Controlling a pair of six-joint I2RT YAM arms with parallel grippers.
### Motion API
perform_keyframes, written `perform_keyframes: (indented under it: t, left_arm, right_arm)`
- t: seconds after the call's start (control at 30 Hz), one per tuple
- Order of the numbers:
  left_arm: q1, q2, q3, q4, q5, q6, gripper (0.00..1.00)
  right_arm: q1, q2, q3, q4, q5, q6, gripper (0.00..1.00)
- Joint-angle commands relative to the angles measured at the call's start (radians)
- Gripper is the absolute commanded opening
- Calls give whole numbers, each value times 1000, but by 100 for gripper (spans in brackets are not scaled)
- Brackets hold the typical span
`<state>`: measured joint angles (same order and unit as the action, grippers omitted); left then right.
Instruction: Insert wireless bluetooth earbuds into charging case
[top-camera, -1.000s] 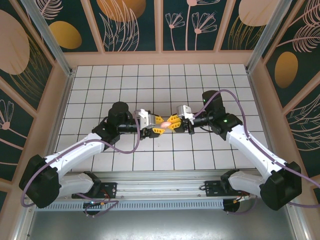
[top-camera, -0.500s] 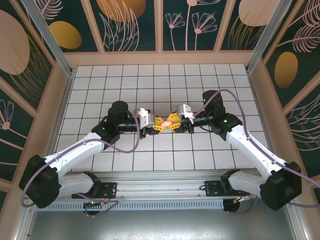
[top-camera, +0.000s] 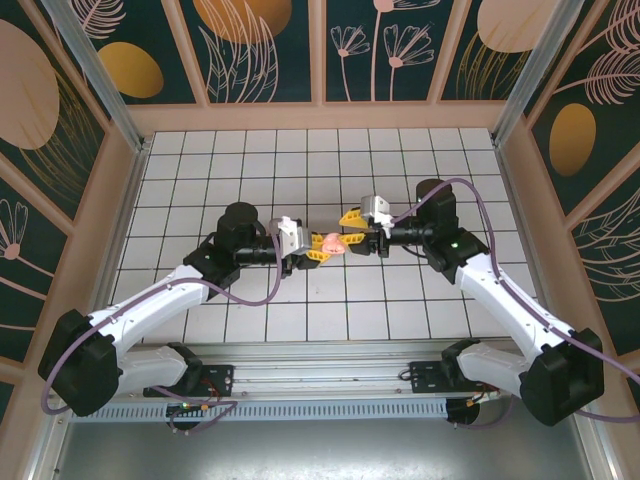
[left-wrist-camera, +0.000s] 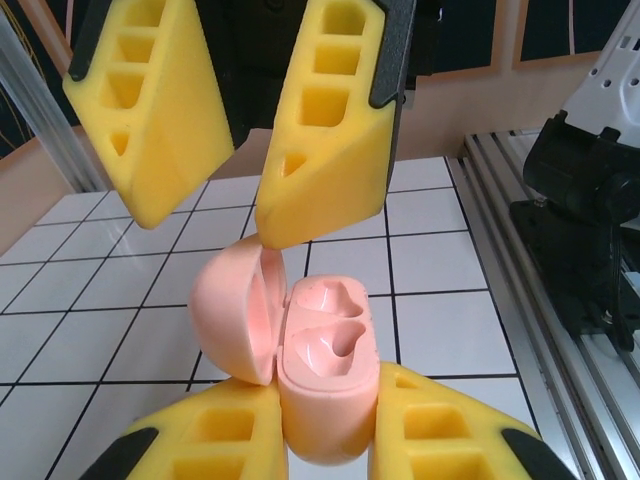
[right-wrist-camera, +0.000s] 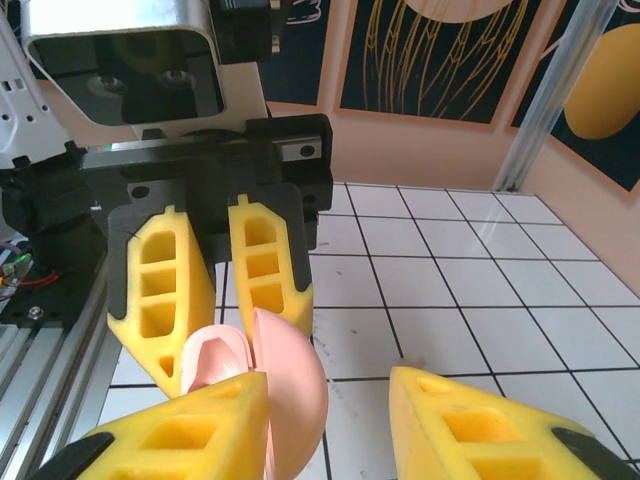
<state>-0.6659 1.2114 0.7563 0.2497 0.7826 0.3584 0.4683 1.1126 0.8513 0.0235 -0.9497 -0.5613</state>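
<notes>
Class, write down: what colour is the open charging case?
The charging case is pale pink, inside and out; the left wrist view shows it best.

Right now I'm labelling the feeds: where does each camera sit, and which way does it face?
Top external: above and behind, looking down on the tiled table; both arms show.
Left wrist: on the left arm, facing the right tool; its own left tool grips the charging case.
Right wrist: on the right arm, facing the left tool; own fingers below.
Shared: the open charging case.
</notes>
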Motion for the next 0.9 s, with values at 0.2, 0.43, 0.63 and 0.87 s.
perform_keyframes:
  t: [0.2, 0.43, 0.63, 0.87]
  left_arm:
    - [0, -25, -55, 129, -34, -69, 16]
    - [72, -11, -167, 380, -63, -288, 11]
    - [159, -11, -326, 661, -142, -481, 11]
    - [270, 41, -498, 956, -294, -667, 11]
  right_arm:
    - [-17, -72, -31, 76, 17, 62, 41]
    - [-25, -111, -39, 65, 92, 205, 47]
    - [-25, -24, 65, -110, 287, 392, 53]
    - [-20, 168, 246, -324, 528, 655, 47]
